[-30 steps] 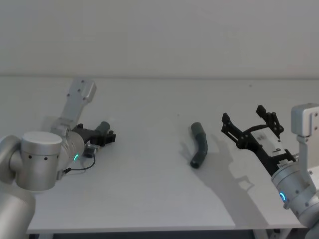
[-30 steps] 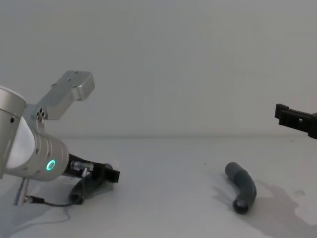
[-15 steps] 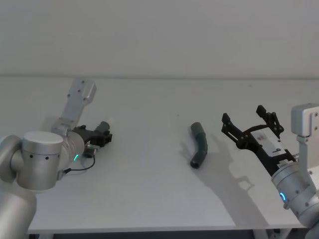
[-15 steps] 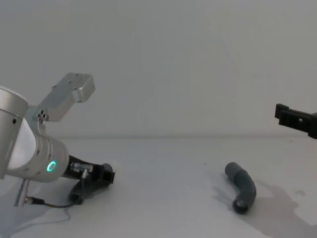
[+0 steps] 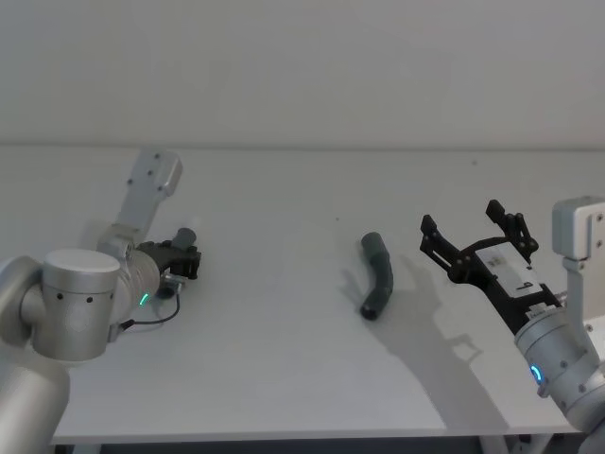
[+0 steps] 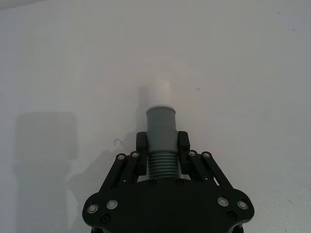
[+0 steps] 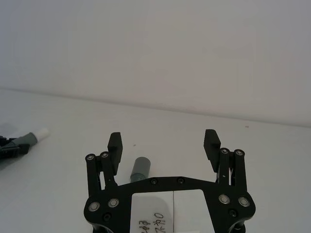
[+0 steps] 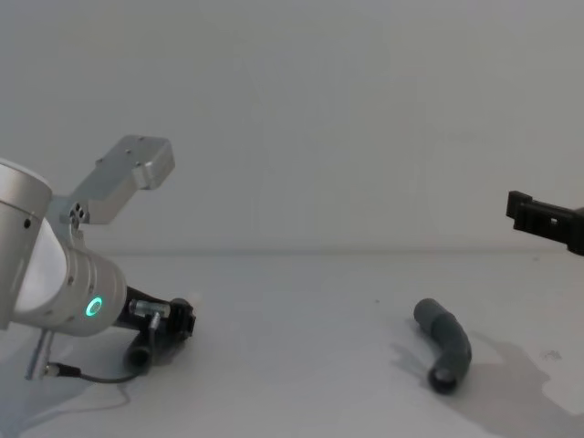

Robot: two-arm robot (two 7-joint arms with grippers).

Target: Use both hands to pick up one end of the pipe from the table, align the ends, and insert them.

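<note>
The fingers (image 6: 141, 148) of the left hand (image 6: 162, 141) are squeezed tight on one pipe piece (image 6: 161, 127). They pinch it right where the bumpy part meets the smooth grey part. The short white tip (image 6: 159, 93) sticks out past the fingers with nothing touching it. I think it is held that way so the tip is free to slide into the other piece. This hand sits low over the left side of the table (image 5: 284, 378). I cannot tell if its piece is lifted off the table yet.

The right hand (image 5: 467, 223) has its fingers (image 7: 115, 143) spread wide, and they hold nothing. It hangs over the right side of the table. The second pipe piece (image 5: 379, 274) lies flat on the table, bent like a banana, near this hand and well apart from the left one. From the right wrist, its smooth end (image 7: 140, 168) shows just under the open fingers, closer to one of them.

So one piece is caught and one is waiting. The right hand should likely grab close to that end and leave it poking out. The piece is round, so it could roll away.
</note>
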